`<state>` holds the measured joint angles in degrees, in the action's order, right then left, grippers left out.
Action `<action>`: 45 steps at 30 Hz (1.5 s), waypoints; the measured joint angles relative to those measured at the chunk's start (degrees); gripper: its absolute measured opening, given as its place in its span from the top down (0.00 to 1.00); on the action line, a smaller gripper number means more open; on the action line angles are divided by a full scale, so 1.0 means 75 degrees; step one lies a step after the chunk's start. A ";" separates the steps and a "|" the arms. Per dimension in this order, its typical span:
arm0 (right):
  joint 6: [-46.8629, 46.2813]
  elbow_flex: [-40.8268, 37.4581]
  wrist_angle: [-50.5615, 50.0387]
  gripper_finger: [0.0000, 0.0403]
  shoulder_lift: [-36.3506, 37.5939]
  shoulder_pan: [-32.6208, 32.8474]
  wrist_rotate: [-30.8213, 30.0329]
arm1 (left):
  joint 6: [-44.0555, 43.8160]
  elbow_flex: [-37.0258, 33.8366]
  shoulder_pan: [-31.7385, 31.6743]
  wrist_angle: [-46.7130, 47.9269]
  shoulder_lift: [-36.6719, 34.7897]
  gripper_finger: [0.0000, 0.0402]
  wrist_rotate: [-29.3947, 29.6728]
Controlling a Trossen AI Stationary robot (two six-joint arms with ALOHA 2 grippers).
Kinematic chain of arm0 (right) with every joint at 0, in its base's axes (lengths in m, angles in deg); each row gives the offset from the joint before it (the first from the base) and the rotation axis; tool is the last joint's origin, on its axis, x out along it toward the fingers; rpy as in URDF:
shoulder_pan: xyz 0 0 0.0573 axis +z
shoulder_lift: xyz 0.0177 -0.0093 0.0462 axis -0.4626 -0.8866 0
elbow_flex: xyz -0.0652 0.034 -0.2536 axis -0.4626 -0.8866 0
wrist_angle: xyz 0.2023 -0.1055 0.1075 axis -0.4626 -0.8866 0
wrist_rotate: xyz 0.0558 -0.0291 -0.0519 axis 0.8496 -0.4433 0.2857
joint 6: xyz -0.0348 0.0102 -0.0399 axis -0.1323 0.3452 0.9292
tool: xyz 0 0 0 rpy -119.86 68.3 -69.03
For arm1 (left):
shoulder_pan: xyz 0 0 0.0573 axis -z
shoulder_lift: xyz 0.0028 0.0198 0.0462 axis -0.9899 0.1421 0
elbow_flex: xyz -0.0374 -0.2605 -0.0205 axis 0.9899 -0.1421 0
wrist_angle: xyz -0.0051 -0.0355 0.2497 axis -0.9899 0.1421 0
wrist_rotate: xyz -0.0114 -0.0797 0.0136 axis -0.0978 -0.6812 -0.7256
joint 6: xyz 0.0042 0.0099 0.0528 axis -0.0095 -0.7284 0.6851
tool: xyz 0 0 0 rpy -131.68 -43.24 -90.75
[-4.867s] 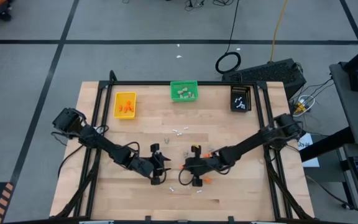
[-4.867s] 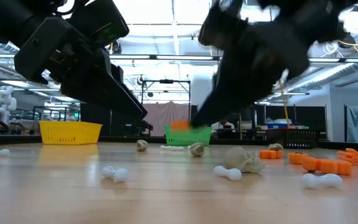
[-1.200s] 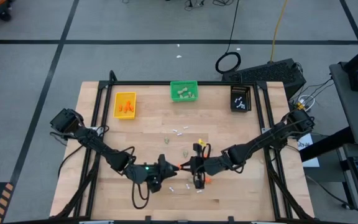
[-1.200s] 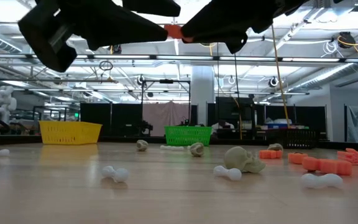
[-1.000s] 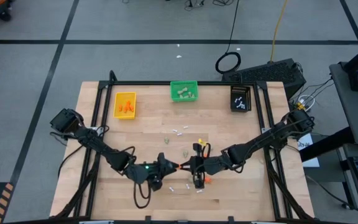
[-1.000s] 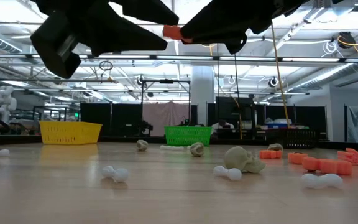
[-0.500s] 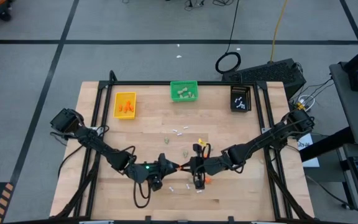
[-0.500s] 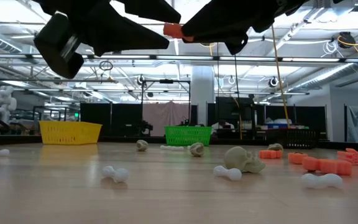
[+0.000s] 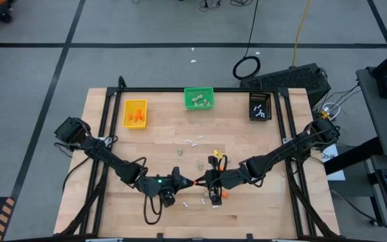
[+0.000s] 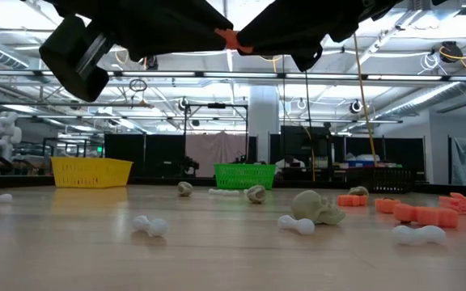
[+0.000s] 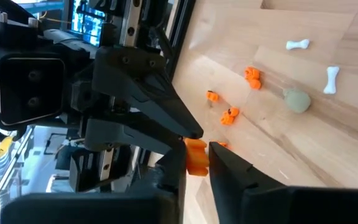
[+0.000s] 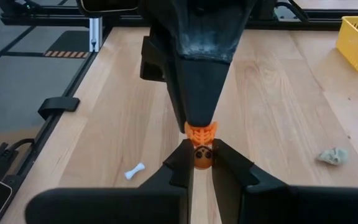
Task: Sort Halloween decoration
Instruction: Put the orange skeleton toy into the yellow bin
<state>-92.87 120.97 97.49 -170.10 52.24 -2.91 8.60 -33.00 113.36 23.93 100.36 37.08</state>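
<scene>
1 overhead, 1 table-level and 2 close wrist cameras all share the orange piece point(image 10: 230, 38) mid-table.

The left gripper point(image 9: 188, 181) is closing in, its fingers point(image 11: 229, 163) now pinching the small bright orange piece point(image 10: 228, 37) the right gripper point(image 9: 199, 181) is holding aloft.

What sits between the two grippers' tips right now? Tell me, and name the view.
An orange piece is pinched between the left gripper and the right gripper, tip to tip above the table. Both wrist views show it best.
</scene>
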 joint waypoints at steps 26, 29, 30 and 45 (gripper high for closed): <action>-0.0488 0.0003 -0.0879 0.43 0.0000 0.0017 0.0073 | -0.0433 -0.0003 -0.0003 0.0015 0.0000 0.97 -0.0024; -0.0608 0.0003 -0.1233 0.38 0.0014 0.0017 0.0070 | -0.0454 -0.0003 0.0000 0.0026 -0.0046 0.97 0.0265; -0.0661 0.0003 -0.1347 0.37 0.0032 0.0017 0.0053 | -0.0515 -0.0003 -0.0002 0.0041 -0.0090 0.97 0.0461; -0.1522 0.0003 -0.3237 0.37 0.0542 0.0183 -0.0929 | -0.1978 -0.0233 -0.2158 0.4113 -0.3774 0.97 0.1178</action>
<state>-104.28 121.00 73.21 -166.04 53.61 -9.88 -6.24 -34.75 97.17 54.77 72.05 45.91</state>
